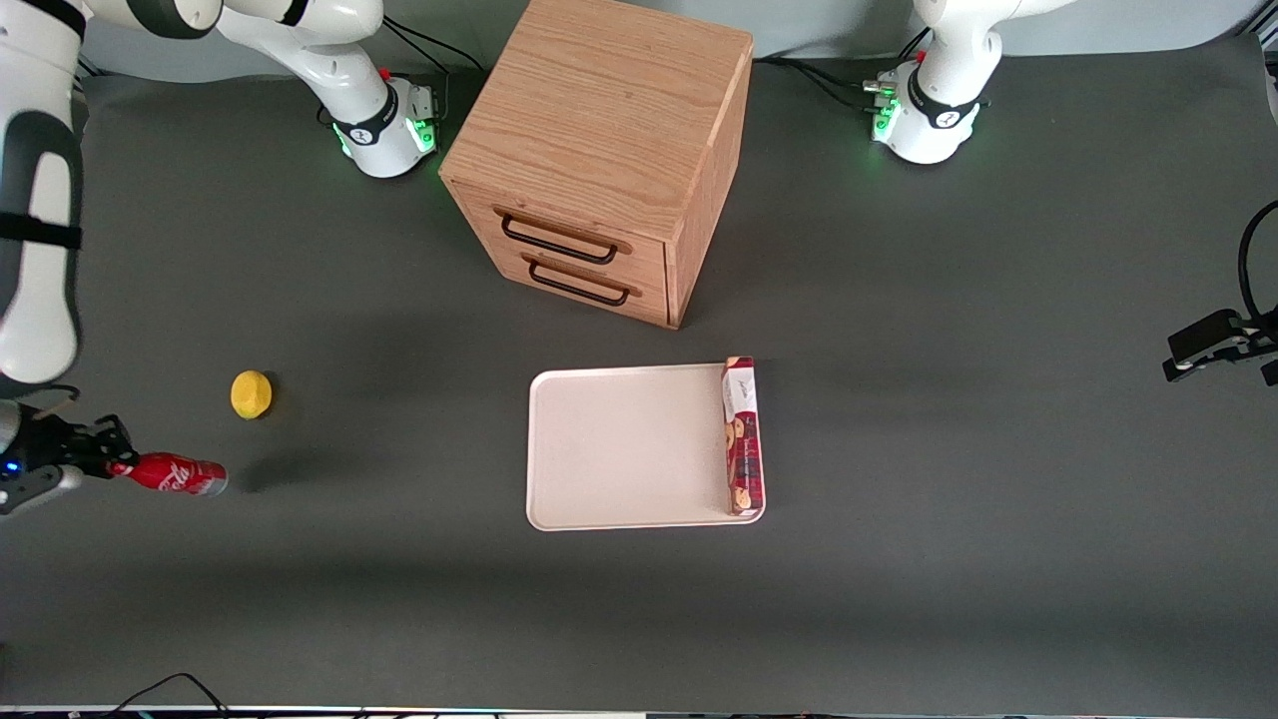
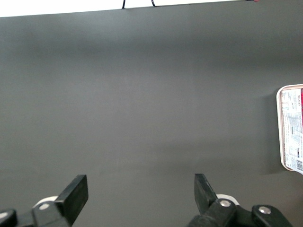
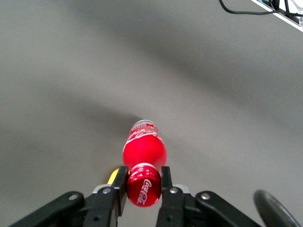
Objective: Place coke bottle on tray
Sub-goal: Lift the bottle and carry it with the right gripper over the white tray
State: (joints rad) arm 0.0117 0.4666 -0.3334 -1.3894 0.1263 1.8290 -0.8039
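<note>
The coke bottle (image 1: 178,473) is small, slim and red, with white script, a red cap and a silvery base. It is at the working arm's end of the table. My right gripper (image 1: 118,466) is shut on its cap. In the right wrist view the fingers (image 3: 120,185) press both sides of the cap, at the gripper (image 3: 144,182), and the bottle (image 3: 144,149) stretches out beyond them over the grey table. The cream-white tray (image 1: 619,449) lies flat at the table's middle, far from the bottle. Its rim also shows in the left wrist view (image 2: 279,127).
A flat red biscuit box (image 1: 742,436) lies on the tray along its edge toward the parked arm. A yellow lemon (image 1: 251,394) sits beside the bottle, farther from the camera. A wooden two-drawer cabinet (image 1: 599,150) stands farther back than the tray.
</note>
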